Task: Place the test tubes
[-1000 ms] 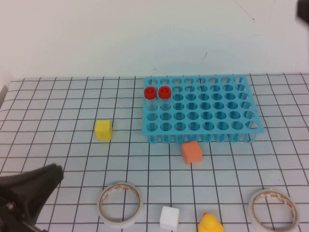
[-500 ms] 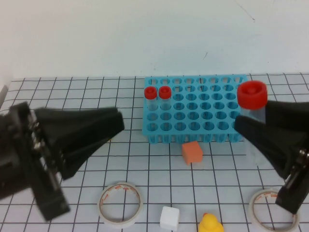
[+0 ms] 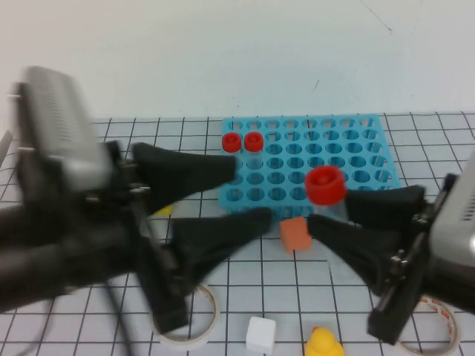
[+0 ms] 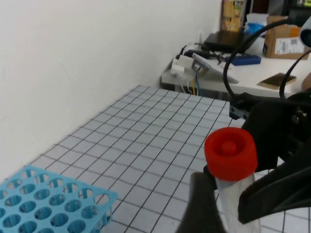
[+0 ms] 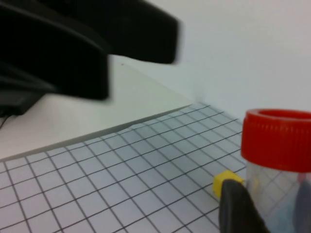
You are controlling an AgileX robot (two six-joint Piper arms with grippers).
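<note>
Where the gridded counter point(image 3: 297, 285) lies nearest the camera, well short of the blue test-tube rack point(image 3: 349, 159), a yellow rubber duck point(image 3: 323, 343) and a white cube point(image 3: 260, 334) sit near each other.

Just beyond them, also well on the rack's near side, lie two rolls of tape. The left tape roll point(image 3: 210, 308) lies off toward the rack's left end, partly under the left arm. The right tape roll point(image 3: 439, 310) lies past the rack's right end, partly behind the right arm.

The left gripper point(image 3: 249, 193) hangs at the rack's near left corner, its jaws spread wide with nothing between them. A sliver of a yellow cube point(image 3: 161, 211) shows beneath it, left of the rack.

The right gripper point(image 3: 332, 213) hovers at the rack's near edge, its jaws closed on the clear body of a red-capped test tube point(image 3: 324, 185). The tube is held upright, and its cap overlaps the rack's front rows in the high view. I cannot tell whether it is over the holes or just short of them.

An orange cube point(image 3: 295, 233) rests just in front of the rack, between the two grippers.

Near the rack's far left corner a stored tube point(image 3: 231, 142) stands in a hole, with a second stored tube point(image 3: 254, 141) just beside it on the right.
</note>
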